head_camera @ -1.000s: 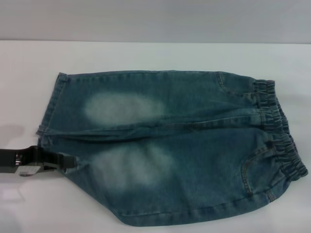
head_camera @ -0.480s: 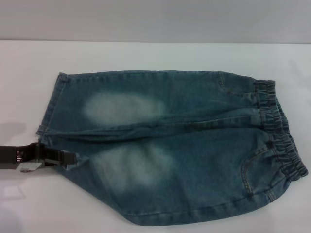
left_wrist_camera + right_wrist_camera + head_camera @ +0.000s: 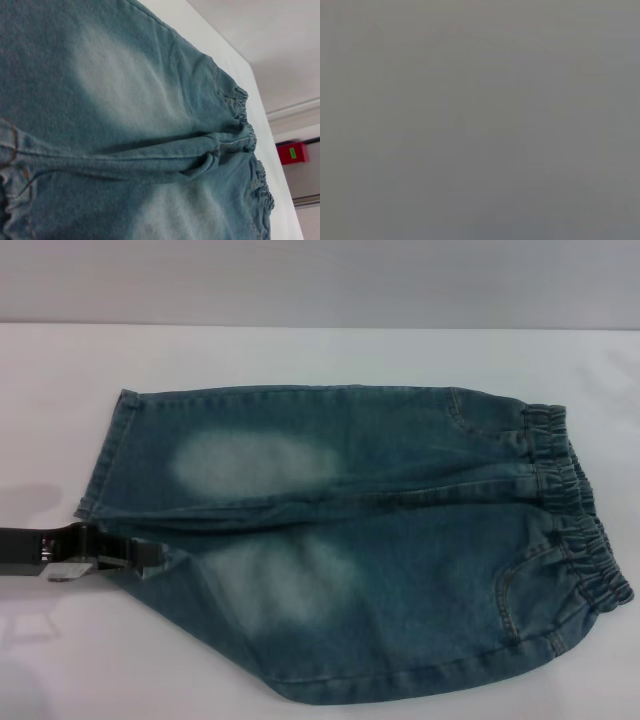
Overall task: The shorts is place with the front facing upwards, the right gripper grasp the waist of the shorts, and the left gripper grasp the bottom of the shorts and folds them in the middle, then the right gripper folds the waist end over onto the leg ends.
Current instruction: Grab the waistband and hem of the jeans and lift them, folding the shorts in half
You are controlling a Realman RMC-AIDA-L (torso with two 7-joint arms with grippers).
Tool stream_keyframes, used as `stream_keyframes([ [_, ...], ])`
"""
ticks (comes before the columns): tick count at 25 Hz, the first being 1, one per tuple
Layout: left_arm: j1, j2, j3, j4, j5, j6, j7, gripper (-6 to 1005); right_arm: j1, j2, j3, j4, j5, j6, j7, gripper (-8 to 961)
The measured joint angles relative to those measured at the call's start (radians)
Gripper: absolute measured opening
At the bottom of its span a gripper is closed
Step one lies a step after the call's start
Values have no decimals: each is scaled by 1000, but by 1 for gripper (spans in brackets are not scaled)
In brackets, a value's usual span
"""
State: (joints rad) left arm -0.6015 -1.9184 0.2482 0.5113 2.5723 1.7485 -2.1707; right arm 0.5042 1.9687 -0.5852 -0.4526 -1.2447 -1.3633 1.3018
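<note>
— What's changed?
— The left claw (image 3: 138, 558) pinches the near leg hem (image 3: 160, 562) and has shifted it only slightly, the shorts (image 3: 350, 540) still mostly flat on the tabletop (image 3: 300, 350).
— So?
— The middle fold has probably begun; no right claw shows.

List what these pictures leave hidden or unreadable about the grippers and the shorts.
- Right gripper: in no view; the right wrist view is a blank grey field.
- Left gripper: in the head view its tips meet the near leg hem of the shorts, but denim hides whether they pinch it.
- Near edge of the shorts: cut off by the left wrist view's lower border.
- Leg hems: partly outside the left wrist view.
</note>
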Motion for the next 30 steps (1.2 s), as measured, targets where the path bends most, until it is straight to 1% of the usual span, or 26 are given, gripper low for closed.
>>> stream_keyframes([
  [1,0,0,0,0,0,-1,0,51,2,-19,0,-9,-46,-16,52,715],
  [4,-1,0,-1,0,0,-5,0,53,7,-64,0,-44,-164,-61,162,715],
  [6,-2,-1,-1,0,0,-7,0,53,8,-93,0,-90,-255,-103,234,715],
  [9,-3,-1,1,0,0,-8,0,55,10,-123,-1,-161,-383,-156,322,715],
  [10,-4,-1,1,0,0,-8,0,55,14,-137,0,-182,-443,-183,357,715],
  [12,-6,-1,1,0,0,-8,0,56,27,-157,5,-215,-532,-233,408,715],
  [15,-10,-1,2,-1,0,-8,0,57,50,-182,7,-272,-661,-307,472,715],
  [18,-13,-1,2,0,0,-11,1,59,114,-209,5,-322,-882,-400,546,715],
  [20,-15,-1,1,0,0,-18,1,59,158,-216,1,-344,-1024,-467,572,715],
  [21,-15,-1,0,0,0,-21,1,60,176,-216,-1,-350,-1079,-494,576,715],
  [22,-15,-1,0,0,0,-21,1,60,214,-213,-13,-356,-1186,-548,581,715],
  [23,-15,-1,0,0,0,-21,1,61,214,-213,-13,-356,-1186,-548,581,715],
  [24,-15,-1,0,0,0,-21,1,61,230,-211,-28,-355,-1227,-566,581,715],
  [27,-18,-1,-4,-1,-5,-23,2,62,257,-203,-93,-348,-1310,-595,592,715],
  [30,-19,-1,-4,-4,-11,-23,2,64,267,-183,-150,-352,-1371,-597,606,715],
])
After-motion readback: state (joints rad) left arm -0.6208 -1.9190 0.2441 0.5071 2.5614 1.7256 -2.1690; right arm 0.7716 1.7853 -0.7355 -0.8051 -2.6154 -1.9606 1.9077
